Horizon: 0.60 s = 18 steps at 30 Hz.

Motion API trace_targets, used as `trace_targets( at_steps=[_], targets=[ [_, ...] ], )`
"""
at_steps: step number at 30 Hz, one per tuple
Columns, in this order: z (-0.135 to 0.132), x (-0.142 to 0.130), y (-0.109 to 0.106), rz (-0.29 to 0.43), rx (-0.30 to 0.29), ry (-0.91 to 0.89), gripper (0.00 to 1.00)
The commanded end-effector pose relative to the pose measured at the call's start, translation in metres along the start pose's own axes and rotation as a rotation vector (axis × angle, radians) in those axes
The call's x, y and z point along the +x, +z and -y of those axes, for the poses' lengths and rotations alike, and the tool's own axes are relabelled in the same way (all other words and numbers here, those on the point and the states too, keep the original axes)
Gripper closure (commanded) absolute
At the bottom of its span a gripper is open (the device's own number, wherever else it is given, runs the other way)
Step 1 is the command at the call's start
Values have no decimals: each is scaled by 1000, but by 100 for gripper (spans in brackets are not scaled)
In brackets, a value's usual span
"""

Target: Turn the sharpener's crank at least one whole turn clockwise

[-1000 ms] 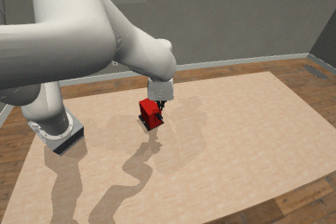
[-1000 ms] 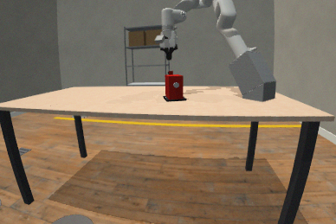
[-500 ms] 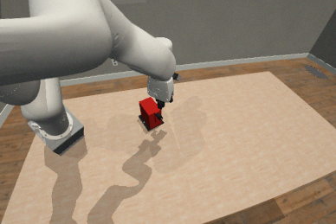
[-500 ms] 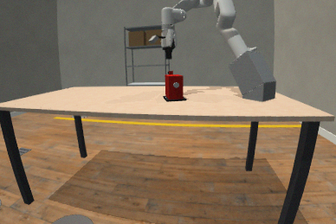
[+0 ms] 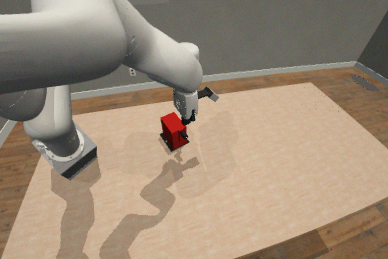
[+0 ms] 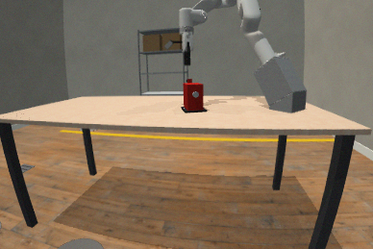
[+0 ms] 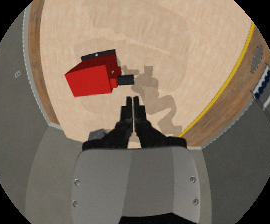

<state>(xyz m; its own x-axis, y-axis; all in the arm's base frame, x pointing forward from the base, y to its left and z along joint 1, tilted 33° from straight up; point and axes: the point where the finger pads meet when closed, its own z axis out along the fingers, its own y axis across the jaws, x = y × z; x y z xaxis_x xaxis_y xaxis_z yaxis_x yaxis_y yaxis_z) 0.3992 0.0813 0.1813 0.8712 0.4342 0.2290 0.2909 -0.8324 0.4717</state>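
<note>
Overhead, the tool (image 7: 134,111) hangs pressed together, empty, seemingly clear above the sharpener (image 7: 91,79).

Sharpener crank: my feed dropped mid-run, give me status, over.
Gripper shut, holding nothing, above the red sharpener. Knob untouched, off the sharpener's side. Nothing between gripper and knob.

- You see a matt, pale wood-grain table (image 5: 280,167).
- Your sharpener (image 5: 172,129) looks like smooth red plastic.
- Your arm (image 5: 75,27) shell looks smooth, softly glossy white.
</note>
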Motion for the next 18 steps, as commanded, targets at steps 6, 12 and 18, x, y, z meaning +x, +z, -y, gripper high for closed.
trace_targets(
  at_steps=[6,12,18],
  targets=[
    [0,1,-1,-10,-14,347,100],
    [0,1,0,-11,-14,491,100],
    [0,1,2,-13,-16,749,100]
  ],
)
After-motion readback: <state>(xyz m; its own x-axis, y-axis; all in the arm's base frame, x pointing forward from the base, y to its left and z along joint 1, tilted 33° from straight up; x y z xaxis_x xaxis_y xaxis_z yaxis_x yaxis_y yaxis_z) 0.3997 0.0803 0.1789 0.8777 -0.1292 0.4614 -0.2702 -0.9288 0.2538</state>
